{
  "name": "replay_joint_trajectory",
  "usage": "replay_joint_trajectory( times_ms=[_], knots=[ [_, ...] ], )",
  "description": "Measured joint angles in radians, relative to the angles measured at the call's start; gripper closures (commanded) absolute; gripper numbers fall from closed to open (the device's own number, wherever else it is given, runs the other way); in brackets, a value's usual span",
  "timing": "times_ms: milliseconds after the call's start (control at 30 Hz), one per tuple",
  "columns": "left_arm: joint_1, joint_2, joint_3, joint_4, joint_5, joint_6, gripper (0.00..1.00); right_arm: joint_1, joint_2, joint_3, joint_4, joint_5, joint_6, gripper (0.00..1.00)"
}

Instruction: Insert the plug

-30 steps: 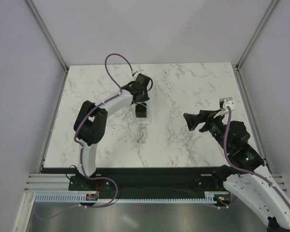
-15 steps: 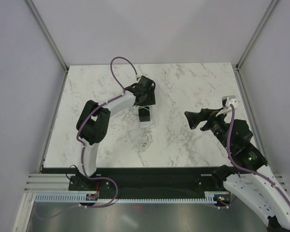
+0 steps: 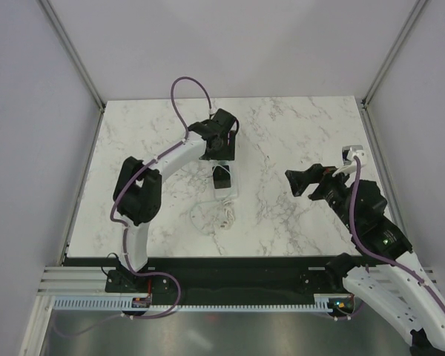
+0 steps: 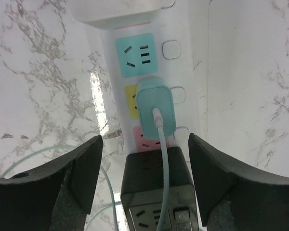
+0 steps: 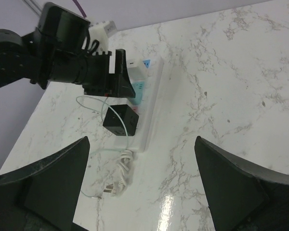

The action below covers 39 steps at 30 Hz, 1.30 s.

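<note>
Plug (image 4: 155, 108): likely light, rigid, slick-shelled; limp cable (image 4: 163, 154). Apparently seated in yellow socket (image 4: 130, 102) of power strip (image 4: 183, 57). You'd grip its flat sides. Left gripper (image 4: 145, 159): fingers parted, near it. Right gripper (image 5: 140, 159): fingers spread, well apart.

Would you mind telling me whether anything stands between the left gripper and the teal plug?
Nothing visible does. The left gripper hangs open over the teal plug, already seated in the power strip. A black adapter cube stands right beside it, under its cable.

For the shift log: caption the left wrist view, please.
Teal plug seated in the yellow socket of the power strip; left gripper open, not touching it.
</note>
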Motion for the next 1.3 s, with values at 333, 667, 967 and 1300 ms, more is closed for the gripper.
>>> replay_joint_trajectory(
  times_ms=[333, 667, 967, 1300],
  knots=[
    [0.005, -0.090, 0.069, -0.003, -0.006, 0.126, 0.13, 0.000, 0.072, 0.018, -0.069, 0.075, -0.004, 0.02],
    [0.015, -0.318, -0.026, 0.037, 0.199, 0.226, 0.00, 0.000, 0.106, 0.057, -0.113, 0.085, 0.024, 0.02],
    [0.015, -0.875, -0.502, 0.379, 0.629, 0.249, 0.00, 0.000, 0.129, 0.139, -0.165, -0.004, 0.085, 0.02],
    [0.014, -1.050, -0.734, 0.566, 0.854, 0.198, 0.00, 0.000, 0.040, 0.139, -0.181, -0.077, 0.092, 0.02]
  ],
)
